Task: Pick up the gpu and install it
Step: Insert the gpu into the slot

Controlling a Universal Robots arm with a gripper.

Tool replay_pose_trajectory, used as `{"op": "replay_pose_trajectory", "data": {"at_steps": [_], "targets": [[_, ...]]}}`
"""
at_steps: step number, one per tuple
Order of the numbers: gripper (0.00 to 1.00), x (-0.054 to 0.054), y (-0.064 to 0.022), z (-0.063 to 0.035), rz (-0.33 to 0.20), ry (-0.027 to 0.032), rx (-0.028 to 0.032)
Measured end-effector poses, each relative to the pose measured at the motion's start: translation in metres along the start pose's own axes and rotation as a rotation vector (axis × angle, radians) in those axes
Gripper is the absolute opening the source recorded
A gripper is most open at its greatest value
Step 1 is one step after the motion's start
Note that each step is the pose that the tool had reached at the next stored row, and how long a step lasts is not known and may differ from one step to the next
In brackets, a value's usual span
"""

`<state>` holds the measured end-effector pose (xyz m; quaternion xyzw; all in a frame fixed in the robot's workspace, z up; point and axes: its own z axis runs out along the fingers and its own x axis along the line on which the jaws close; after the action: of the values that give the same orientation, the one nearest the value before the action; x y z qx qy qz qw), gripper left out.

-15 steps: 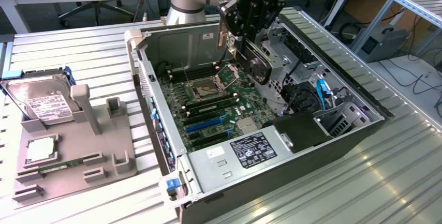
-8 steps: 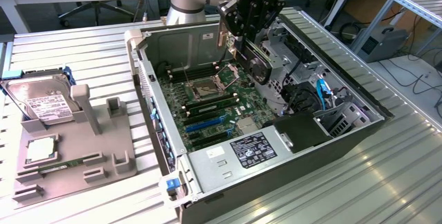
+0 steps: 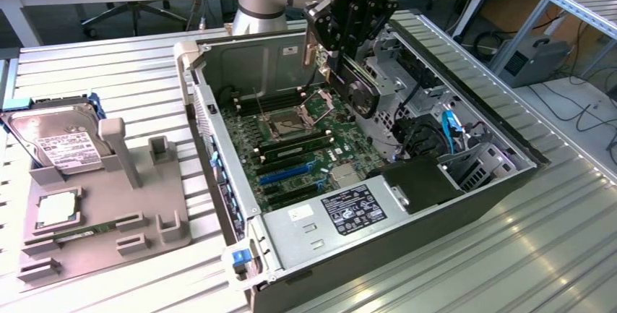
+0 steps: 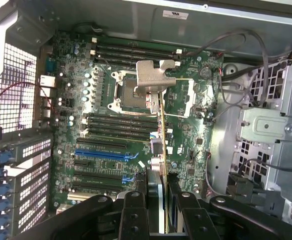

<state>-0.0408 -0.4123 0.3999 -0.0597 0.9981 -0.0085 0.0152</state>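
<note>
Black-coolered gpu (image 3: 355, 85), round fan on one face, silvery end bracket (image 3: 311, 45). You have it clamped on edge in the end effector (image 3: 349, 20), hanging above the open computer case (image 3: 386, 255), clear of the motherboard (image 3: 289, 147).

Wrist view: gpu (image 4: 162, 130) edge-on as a thin line. Its long axis runs from the end effector (image 4: 161, 215) to the bracket (image 4: 153, 77) over the CPU socket (image 4: 131, 87), crosswise to the blue expansion slot (image 4: 106, 152).

Room: your open board area lies between the slot-cover wall (image 4: 16, 170) and the drive cage (image 4: 265, 125), with cables (image 4: 230, 40) beside the cage. The case stands on a ribbed metal worktop (image 3: 115, 67).
</note>
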Motion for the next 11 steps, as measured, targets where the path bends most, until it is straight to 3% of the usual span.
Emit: {"op": "replay_pose_trajectory", "data": {"at_steps": [11], "targets": [[0.27,0.0000,0.0000,0.0001,-0.009,-0.0002,-0.0003]]}}
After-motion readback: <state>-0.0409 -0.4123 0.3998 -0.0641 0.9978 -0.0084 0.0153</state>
